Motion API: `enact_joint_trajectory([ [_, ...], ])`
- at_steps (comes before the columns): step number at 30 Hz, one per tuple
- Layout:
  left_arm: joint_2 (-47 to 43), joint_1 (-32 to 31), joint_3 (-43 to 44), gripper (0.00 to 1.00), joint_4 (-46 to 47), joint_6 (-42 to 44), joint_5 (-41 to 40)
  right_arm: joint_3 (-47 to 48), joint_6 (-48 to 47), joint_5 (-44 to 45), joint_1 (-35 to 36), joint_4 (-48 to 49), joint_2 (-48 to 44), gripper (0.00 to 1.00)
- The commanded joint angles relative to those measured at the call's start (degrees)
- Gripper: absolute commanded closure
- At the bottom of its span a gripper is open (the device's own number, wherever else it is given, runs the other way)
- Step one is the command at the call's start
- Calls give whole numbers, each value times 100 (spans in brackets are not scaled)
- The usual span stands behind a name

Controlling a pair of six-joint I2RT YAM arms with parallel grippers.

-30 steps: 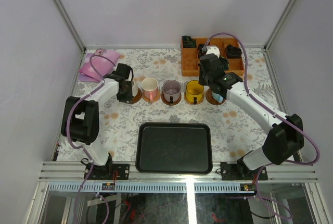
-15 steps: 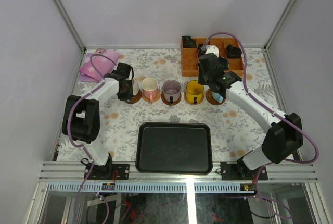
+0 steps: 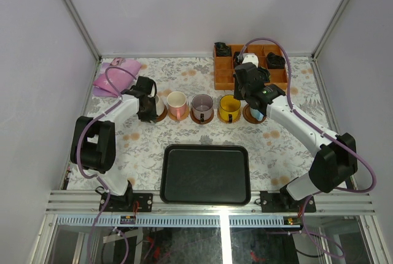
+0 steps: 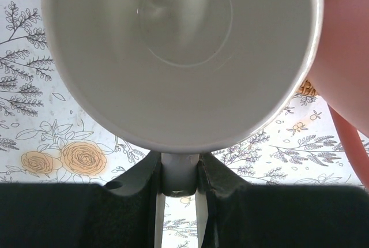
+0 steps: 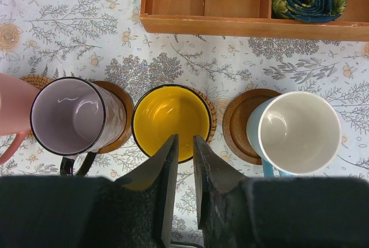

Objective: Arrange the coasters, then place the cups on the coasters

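**Cups.** Five cups stand in one row on the tabletop (image 3: 141, 147), beyond the far edge of the tray (image 3: 206, 175). In order from the tray's left side to its right they are:
- cream cup (image 4: 179, 46)
- pink-handled cup (image 3: 177, 103)
- mauve cup (image 5: 72, 115)
- yellow cup (image 5: 170, 118)
- blue-handled cup (image 5: 300, 132)

**Left hand** (image 4: 180, 170). It is beyond the tray's far-left corner, and its fingers pinch the cream cup's handle from both sides. A dark coaster (image 3: 161, 116) shows at this cup's tray-side edge. Whether the cup rests on it cannot be told.

**Right hand** (image 5: 184, 156). The fingers are nearly together, with a narrow slit between them and nothing visible in it. In the wrist view the tips overlie the yellow cup's tray-side rim; contact cannot be told.

**Coasters.** The mauve cup sits on a wooden coaster (image 5: 119, 115) and the yellow cup on a woven coaster (image 5: 211, 109). The blue-handled cup sits off-centre on a brown coaster (image 5: 237, 124), shifted away from the yellow cup.
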Motion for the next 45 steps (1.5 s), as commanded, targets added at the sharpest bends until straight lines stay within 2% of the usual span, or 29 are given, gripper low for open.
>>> enact_joint_trajectory([
  [1,-247,37,1,100,346,-14,-276,176,21,123,24,164,-22,77],
  [5,-212,35,10,99,330,-2,-323,159,20,131,25,138,-33,77],
  [9,-252,33,-28,75,336,-5,-303,148,47,128,25,122,-57,77],
  [11,-271,29,-47,67,337,4,-314,131,65,121,20,123,-59,77],
  [21,-374,33,-86,54,291,-28,-275,174,76,25,25,89,-36,77],
  [32,-805,35,-104,26,-129,-70,-570,180,58,113,25,75,-102,77],
  [38,-1065,37,-71,18,-346,-158,-650,179,-4,360,25,124,-173,76],
  [45,-1268,33,-305,16,-607,-329,-1028,-276,5,594,25,51,-394,77],
])
